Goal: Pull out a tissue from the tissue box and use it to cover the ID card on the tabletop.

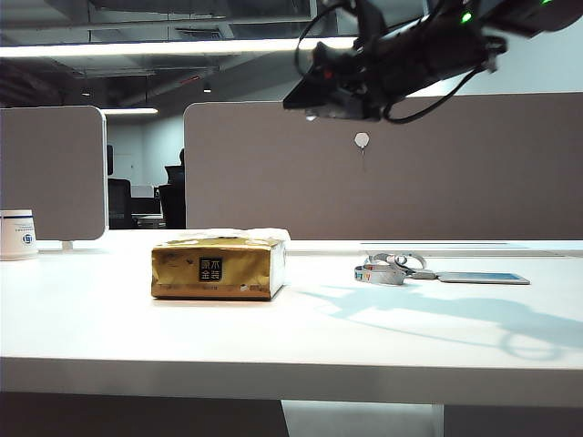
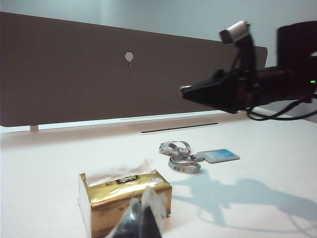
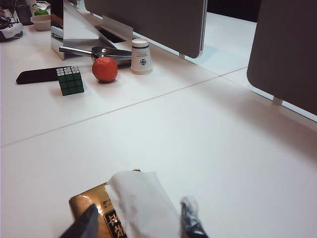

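Note:
The gold tissue box (image 1: pixel 217 267) lies on the white tabletop (image 1: pixel 109 328), with a white tuft (image 3: pixel 141 201) sticking out of its top. No loose tissue sheet is in view. To the right lies the ID card (image 1: pixel 483 278), joined to its coiled lanyard (image 1: pixel 387 269). My right gripper (image 1: pixel 303 97) hangs high over the table, above and a little right of the box, open and empty. In its wrist view the fingers (image 3: pixel 84 225) frame the tuft from a distance. My left gripper (image 2: pixel 141 220) is shut, raised and just short of the box (image 2: pixel 124 196).
A white cup (image 1: pixel 17 235) stands at the far left. Grey-brown divider panels (image 1: pixel 383 173) close off the back. Beyond the box, the right wrist view shows an orange ball (image 3: pixel 105 69), a puzzle cube (image 3: pixel 71 80) and a black remote (image 3: pixel 37 75).

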You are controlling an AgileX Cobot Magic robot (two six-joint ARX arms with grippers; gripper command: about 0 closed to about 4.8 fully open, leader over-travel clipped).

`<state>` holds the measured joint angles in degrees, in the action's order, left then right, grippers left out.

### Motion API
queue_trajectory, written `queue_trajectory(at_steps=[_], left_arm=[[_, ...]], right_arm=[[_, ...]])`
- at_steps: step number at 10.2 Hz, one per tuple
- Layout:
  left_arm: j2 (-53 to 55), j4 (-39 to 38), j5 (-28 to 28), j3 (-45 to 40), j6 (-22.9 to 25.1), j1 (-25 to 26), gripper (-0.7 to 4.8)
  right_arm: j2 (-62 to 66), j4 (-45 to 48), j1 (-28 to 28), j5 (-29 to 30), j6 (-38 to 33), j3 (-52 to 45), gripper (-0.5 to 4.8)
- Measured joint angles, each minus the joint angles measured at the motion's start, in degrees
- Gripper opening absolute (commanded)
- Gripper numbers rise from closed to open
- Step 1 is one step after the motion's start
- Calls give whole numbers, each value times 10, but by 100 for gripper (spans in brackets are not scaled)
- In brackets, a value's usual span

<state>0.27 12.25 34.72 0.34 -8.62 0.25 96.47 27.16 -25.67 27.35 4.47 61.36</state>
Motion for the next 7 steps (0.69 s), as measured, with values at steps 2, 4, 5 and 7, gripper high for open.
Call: queue_trajectory(at_steps=[2, 4, 5, 7], left_arm=[[0, 0, 0, 0, 0, 0, -6], [0, 0, -2, 0, 0, 0, -6], [0, 0, -2, 0, 0, 0, -6], [0, 0, -2, 0, 0, 0, -6]], right_arm=[[57, -53, -9, 22, -3, 68, 217], [113, -109, -30, 41, -3, 132, 235], [128, -153, -33, 41, -2, 154, 235], [141, -190, -35, 41, -3, 163, 235]])
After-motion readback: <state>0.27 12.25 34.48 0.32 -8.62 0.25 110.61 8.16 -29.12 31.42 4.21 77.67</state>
